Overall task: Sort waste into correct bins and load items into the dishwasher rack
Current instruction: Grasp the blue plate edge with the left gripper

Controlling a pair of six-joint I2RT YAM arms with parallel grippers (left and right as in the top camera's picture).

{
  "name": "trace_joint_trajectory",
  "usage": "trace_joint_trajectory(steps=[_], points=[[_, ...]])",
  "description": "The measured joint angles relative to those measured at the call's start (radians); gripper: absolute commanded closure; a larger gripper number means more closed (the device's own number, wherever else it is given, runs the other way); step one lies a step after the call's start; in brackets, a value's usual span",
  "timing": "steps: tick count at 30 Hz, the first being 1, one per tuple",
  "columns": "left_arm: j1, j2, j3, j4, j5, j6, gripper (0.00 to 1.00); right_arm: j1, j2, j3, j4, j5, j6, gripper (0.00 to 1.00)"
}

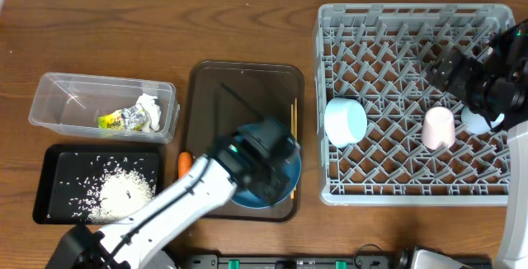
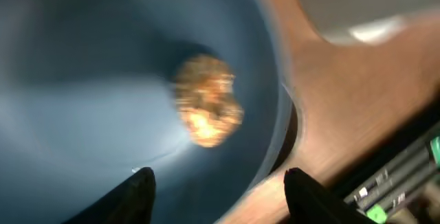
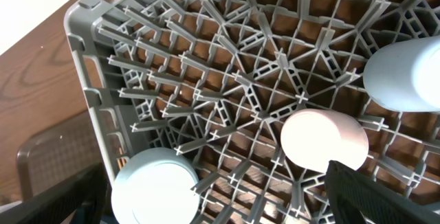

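The blue plate (image 1: 289, 174) lies on the dark brown serving tray, with a small crumpled gold foil wrapper on it. My left gripper (image 2: 223, 186) is open and empty, low over the plate's rim (image 2: 271, 114); from overhead it (image 1: 262, 166) covers most of the plate. The carrot (image 1: 184, 163) lies on the left edge of the serving tray. The chopsticks (image 1: 293, 129) lie on its right side. The grey rack (image 1: 330, 63) holds the bowl (image 1: 345, 120), pink cup (image 1: 438, 127) and light blue cup (image 1: 477, 120). My right gripper (image 3: 213, 207) is open and empty above the right side of the rack.
The clear tub (image 1: 58, 96) holds the yellow-green wrapper (image 1: 115, 120) and white tissue (image 1: 148, 110). The black tray (image 1: 49, 170) holds white rice (image 1: 124, 191). The dark brown serving tray (image 1: 239, 87) sits between the bins and the rack.
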Motion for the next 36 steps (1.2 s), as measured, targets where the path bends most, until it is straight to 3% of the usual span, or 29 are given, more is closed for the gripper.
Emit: trace_joint_trajectory(steps=[9, 14, 16, 17, 19, 20, 29, 36], points=[[-0.085, 0.139, 0.0, -0.002, -0.051, 0.027, 0.39, 0.0, 0.0, 0.0, -0.002, 0.0, 0.0, 0.06], [-0.086, 0.242, 0.0, 0.001, -0.056, 0.045, 0.5, 0.0, 0.0, 0.0, -0.005, 0.0, 0.0, 0.06], [-0.086, 0.265, 0.0, 0.008, -0.056, 0.051, 0.61, 0.0, 0.0, 0.0, -0.005, 0.0, 0.0, 0.06], [-0.086, 0.274, 0.0, 0.015, -0.054, 0.054, 0.74, 0.0, 0.0, 0.0, -0.005, 0.0, 0.0, 0.06], [-0.087, 0.279, 0.0, 0.028, -0.057, 0.061, 0.91, 0.0, 0.0, 0.0, -0.005, 0.0, 0.0, 0.06], [-0.087, 0.276, 0.002, 0.034, -0.065, 0.064, 0.94, 0.0, 0.0, 0.0, -0.005, 0.0, 0.0, 0.06], [-0.061, 0.217, 0.044, -0.023, -0.168, -0.013, 0.94, 0.0, 0.0, 0.0, -0.005, 0.0, 0.0, 0.06], [-0.01, 0.053, 0.091, 0.021, -0.162, -0.108, 0.94, 0.0, 0.0, 0.0, -0.005, 0.0, 0.0, 0.06]])
